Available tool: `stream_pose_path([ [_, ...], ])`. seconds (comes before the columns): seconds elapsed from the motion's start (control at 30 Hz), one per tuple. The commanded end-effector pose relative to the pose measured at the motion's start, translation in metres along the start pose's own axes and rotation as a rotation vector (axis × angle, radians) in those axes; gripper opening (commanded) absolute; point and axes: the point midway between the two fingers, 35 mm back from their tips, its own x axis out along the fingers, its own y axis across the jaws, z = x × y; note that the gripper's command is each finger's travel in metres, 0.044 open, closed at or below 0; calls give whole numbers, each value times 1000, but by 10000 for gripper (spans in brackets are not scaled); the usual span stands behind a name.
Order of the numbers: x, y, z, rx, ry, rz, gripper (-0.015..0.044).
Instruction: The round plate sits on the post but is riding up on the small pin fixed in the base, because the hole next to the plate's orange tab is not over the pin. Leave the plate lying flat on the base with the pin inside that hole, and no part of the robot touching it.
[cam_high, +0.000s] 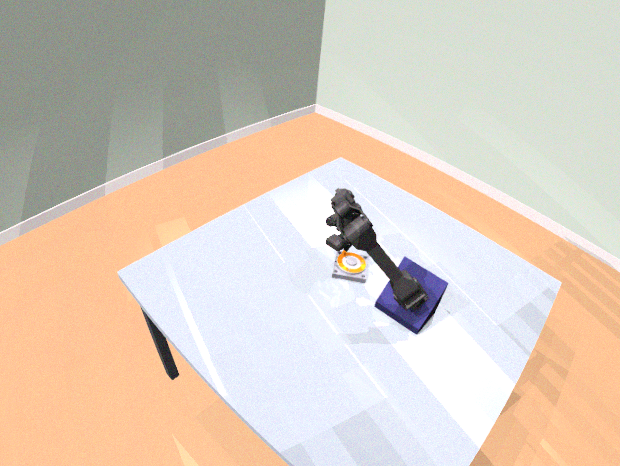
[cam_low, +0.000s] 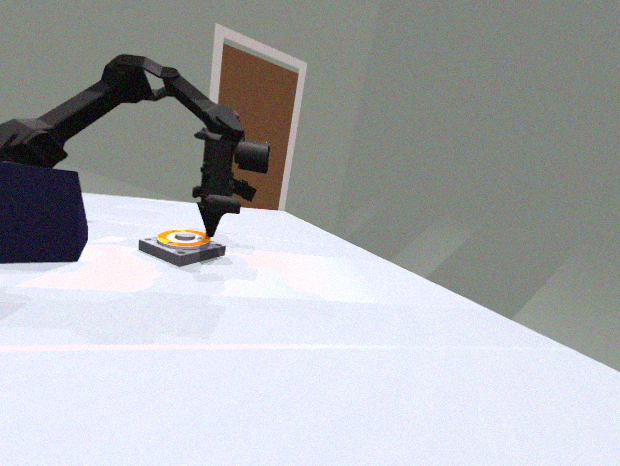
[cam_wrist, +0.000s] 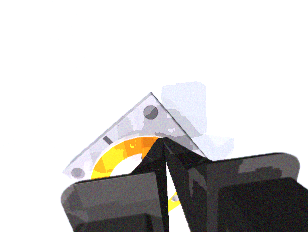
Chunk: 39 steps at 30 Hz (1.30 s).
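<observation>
Pressing plate (cam_low: 172, 236) rim, closed empty hand (cam_low: 212, 232); base (cam_low: 165, 250) edges exposed.

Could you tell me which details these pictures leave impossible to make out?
- Pin and tab hole: wrist view, covered by the shut gripper.
- Plate flat or tilted: exterior view, too small.
- Fingertip contact with the plate: top view, too small.
- Base near half: wrist view, behind the fingers.
</observation>
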Motion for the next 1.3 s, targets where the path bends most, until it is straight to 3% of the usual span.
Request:
stream_pose_path([
  [0.0,0,7,3,-1,-1,5,0],
  [1.27,-1,41,0,0,-1,7,0],
])
